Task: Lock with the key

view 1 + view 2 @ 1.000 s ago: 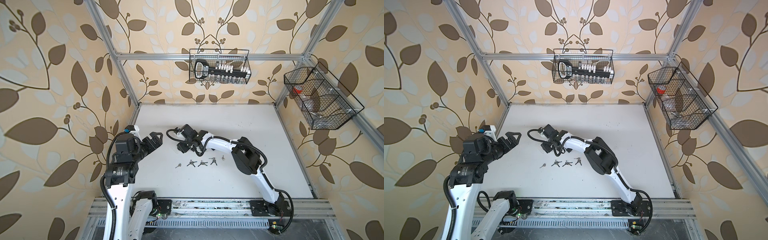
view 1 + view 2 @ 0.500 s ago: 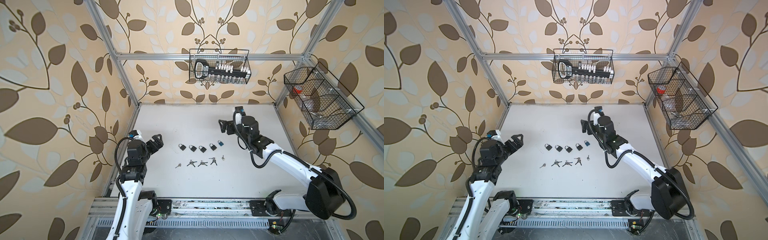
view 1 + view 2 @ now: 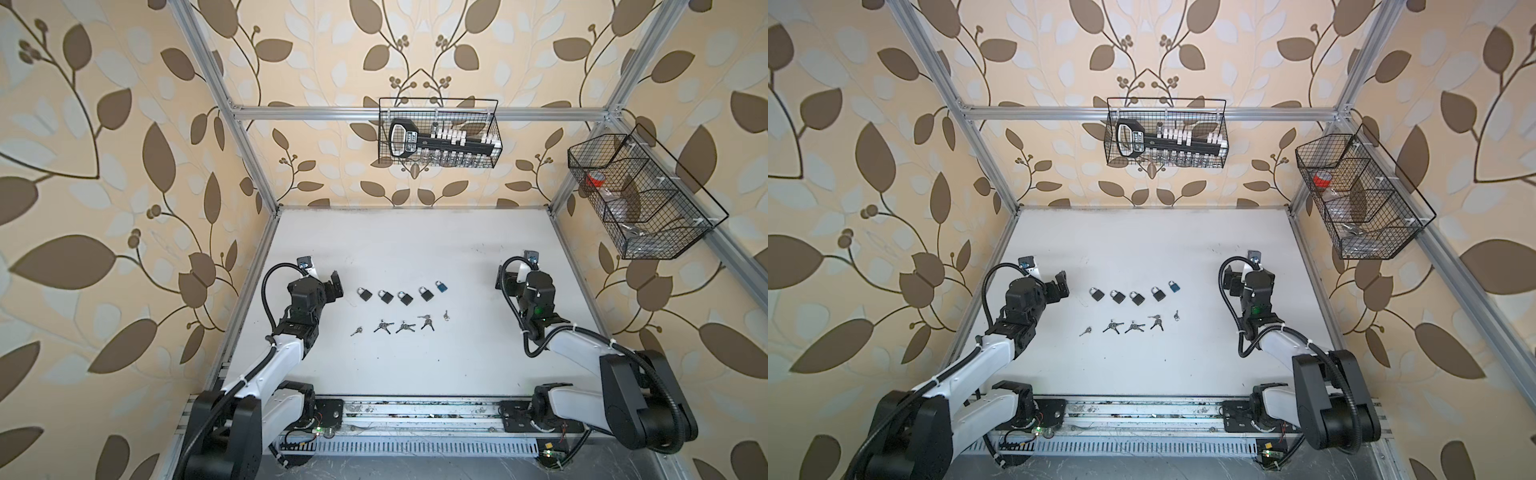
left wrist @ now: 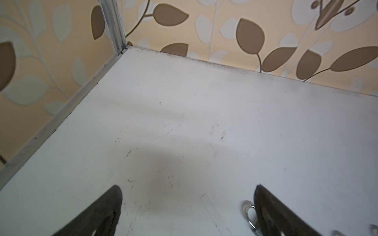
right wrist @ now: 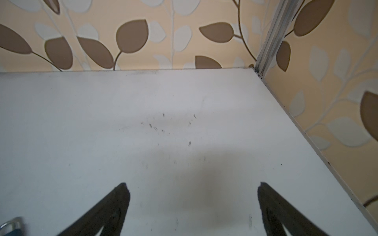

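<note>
Five padlocks [image 3: 405,298] lie in a row on the table [image 3: 415,249], keys [image 3: 405,327] just beside them

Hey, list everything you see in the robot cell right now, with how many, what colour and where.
black padlocks: four, black, row mid-table
blue padlock: one, blue, right end of that row
key sets: five, silver, row nearer the robot's base
table: one, white, cell floor
back basket: one, black wire, back wall, holds black key-shaped item
side basket: one, black wire, right wall, holds red-topped item
left gripper: one, black, open, empty, left of locks
right gripper: one, black, open, empty, right of locks
</note>
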Motion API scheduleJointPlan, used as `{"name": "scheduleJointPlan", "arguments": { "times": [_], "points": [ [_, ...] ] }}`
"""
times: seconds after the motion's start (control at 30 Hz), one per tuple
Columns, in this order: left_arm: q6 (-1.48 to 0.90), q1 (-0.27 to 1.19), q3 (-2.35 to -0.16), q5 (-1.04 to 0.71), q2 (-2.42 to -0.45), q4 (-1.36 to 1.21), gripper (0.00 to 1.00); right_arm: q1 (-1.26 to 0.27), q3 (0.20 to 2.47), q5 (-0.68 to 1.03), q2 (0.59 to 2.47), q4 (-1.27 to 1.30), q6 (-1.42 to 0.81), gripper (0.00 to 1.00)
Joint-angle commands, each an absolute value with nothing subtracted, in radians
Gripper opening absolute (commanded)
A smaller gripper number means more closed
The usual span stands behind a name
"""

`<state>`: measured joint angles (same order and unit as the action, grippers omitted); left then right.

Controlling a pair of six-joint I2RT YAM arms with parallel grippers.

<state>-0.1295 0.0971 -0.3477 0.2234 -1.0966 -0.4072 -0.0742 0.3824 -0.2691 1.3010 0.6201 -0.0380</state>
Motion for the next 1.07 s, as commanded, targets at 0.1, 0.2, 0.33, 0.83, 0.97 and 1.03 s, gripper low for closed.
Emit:
{"name": "scheduleJointPlan", "arguments": {
  "times": [0.1,0.2,0.33,0.83,0.97,1.03],
  "points": [
    [-0.034,0.065,-0.301,0.233,-1.33,-0.772,0.99,0.013,0.294,-0.101,1.401,0.948,-0.061,0.99],
    [-0.035,0.048,-0.314,0.189,-1.427,-0.83,0.99,0.014,0.242,-0.047,1.466,1.092,-0.045,0.99],
    [-0.039,0.01,-0.374,0.102,-1.495,-0.764,0.99,0.023,0.233,-0.017,1.493,1.128,-0.043,0.99],
    [-0.029,0.019,-0.395,0.102,-1.499,-0.726,0.99,0.03,0.236,-0.01,1.497,1.126,-0.049,0.99],
    [-0.033,0.015,-0.412,0.099,-1.511,-0.704,0.99,0.031,0.239,-0.011,1.5,1.124,-0.049,0.99],
    [-0.029,0.017,-0.38,0.098,-1.492,-0.743,0.99,0.03,0.24,-0.009,1.501,1.122,-0.051,0.99]
  ]
}}
